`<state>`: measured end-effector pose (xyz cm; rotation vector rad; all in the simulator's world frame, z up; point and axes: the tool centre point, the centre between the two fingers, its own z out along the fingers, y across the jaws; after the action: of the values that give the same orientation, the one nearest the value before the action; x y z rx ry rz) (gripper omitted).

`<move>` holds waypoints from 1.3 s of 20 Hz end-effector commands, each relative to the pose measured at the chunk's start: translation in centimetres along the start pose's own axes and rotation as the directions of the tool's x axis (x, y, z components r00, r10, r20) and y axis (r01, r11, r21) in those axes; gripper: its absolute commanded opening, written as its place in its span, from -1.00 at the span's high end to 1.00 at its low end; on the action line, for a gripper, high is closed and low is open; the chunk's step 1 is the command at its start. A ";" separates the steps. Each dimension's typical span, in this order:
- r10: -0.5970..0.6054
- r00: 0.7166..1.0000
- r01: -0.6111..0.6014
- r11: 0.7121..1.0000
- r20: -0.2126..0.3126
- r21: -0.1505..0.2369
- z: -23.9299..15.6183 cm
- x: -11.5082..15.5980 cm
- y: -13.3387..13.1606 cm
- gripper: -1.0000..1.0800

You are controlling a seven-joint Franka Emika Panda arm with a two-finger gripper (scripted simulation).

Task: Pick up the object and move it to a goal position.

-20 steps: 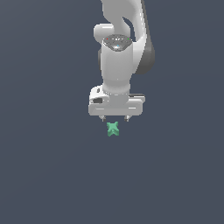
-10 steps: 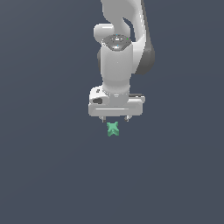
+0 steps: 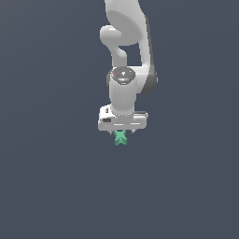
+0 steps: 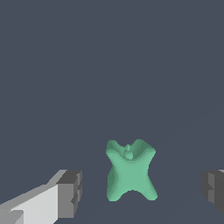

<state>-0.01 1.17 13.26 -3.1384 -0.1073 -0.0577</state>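
Wrist view up close, gripper (image 4: 139,192) spread wide, grey pads (image 4: 70,193) either side of the teal X-shaped object (image 4: 130,171), not touching it, exterior view only shows it peeking out just under the white hand, no readable writing

Plain dark slate-grey surface (image 3: 51,186), uniform and matte, filling the whole background in both views

Glossy white arm (image 3: 125,56), grey-padded fingers (image 4: 70,193)
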 end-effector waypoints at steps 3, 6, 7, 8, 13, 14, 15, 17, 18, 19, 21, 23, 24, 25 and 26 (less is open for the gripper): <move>-0.021 0.999 0.021 1.000 0.027 0.001 3.1 -1.7 0.0 -0.92; -0.028 0.999 0.027 1.000 0.035 0.001 4.0 -2.3 0.0 -0.92; -0.028 0.999 0.028 1.000 0.036 0.001 4.1 -2.4 -0.1 -0.92; -0.028 0.999 0.028 1.000 0.036 0.001 4.1 -2.4 0.0 -0.92; -0.027 0.999 0.027 1.000 0.036 0.001 4.5 -2.4 0.0 -0.92; -0.027 0.999 0.027 1.000 0.036 0.001 4.8 -2.4 0.0 -0.92; -0.027 0.999 0.027 1.000 0.036 0.001 5.2 -2.4 -0.1 -0.92; -0.027 0.999 0.027 1.000 0.036 0.001 6.2 -2.5 0.0 -0.92; -0.028 0.999 0.028 1.000 0.036 0.001 6.8 -2.6 -0.1 -0.92; -0.028 0.999 0.028 1.000 0.036 0.001 7.3 -2.6 0.0 -0.92; -0.029 0.999 0.029 1.000 0.037 0.001 8.2 -2.7 -0.1 -0.92; -0.029 0.999 0.029 1.000 0.037 0.001 8.7 -2.7 -0.1 -0.92; -0.029 0.999 0.029 1.000 0.037 0.001 8.9 -2.7 0.0 -0.92; -0.029 0.999 0.029 1.000 0.037 0.001 9.1 -2.7 0.0 -0.92; -0.029 0.999 0.029 1.000 0.037 0.001 9.1 -2.7 0.0 -0.92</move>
<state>-2.40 1.05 4.22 -3.1378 -0.1522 0.0022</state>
